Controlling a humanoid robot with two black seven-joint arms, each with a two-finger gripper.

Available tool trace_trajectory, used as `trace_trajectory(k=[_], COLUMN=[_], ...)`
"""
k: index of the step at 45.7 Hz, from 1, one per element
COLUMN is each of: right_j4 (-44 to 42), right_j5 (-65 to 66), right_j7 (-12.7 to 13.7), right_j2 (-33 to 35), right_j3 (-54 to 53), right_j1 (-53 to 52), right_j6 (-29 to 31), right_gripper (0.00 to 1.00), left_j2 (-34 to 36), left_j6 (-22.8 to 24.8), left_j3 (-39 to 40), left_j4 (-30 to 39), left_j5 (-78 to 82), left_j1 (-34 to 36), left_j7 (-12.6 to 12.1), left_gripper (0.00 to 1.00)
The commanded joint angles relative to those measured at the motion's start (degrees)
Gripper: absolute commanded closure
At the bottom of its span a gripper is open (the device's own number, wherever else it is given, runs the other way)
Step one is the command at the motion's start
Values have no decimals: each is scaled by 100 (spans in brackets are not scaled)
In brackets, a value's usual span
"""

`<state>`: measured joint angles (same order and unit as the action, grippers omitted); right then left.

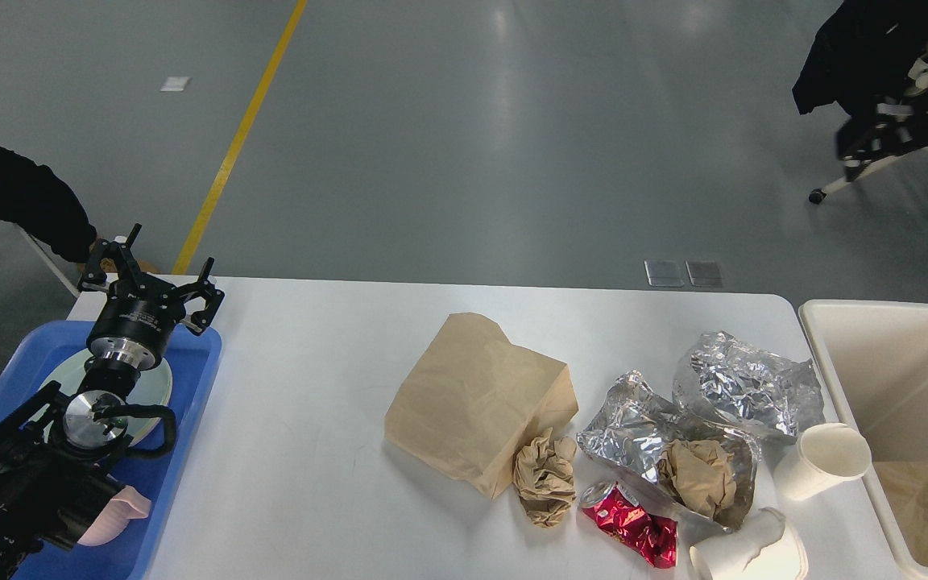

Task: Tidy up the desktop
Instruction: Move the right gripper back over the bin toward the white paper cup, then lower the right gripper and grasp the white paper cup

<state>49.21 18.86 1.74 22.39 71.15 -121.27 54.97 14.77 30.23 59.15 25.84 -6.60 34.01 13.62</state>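
Lab hall, grey floor (472, 161), yellow line (238, 137)
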Motion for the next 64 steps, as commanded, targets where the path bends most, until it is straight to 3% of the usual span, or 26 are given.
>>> trace_trajectory(k=[1,10,26,36,47,64], right_j4=[624,862,810,213,-43,194], right_j5=[4,21,82,319,628,575], right_j7=[2,2,11,28,28,11], right_j2=[-445,-745,-640,-60,854,1039], right_j3=[-681,-1279,-1069,135,145,-110], right_j1=[-178,-195,-73,928,2300,2784], right_j6=[3,3,3,3,3,3], right_gripper=[0,0,0,0,0,0], left_j2=[0,0,0,0,0,0], left_j6=[0,0,0,0,0,0], left_j3=[0,0,0,0,0,0], left_j4=[0,0,0,0,0,0], left_j5=[1,1,1,1,1,1], left_j1=[0,0,0,0,0,0], left_j7=[0,0,0,0,0,0], left_gripper=[4,4,4,4,4,4])
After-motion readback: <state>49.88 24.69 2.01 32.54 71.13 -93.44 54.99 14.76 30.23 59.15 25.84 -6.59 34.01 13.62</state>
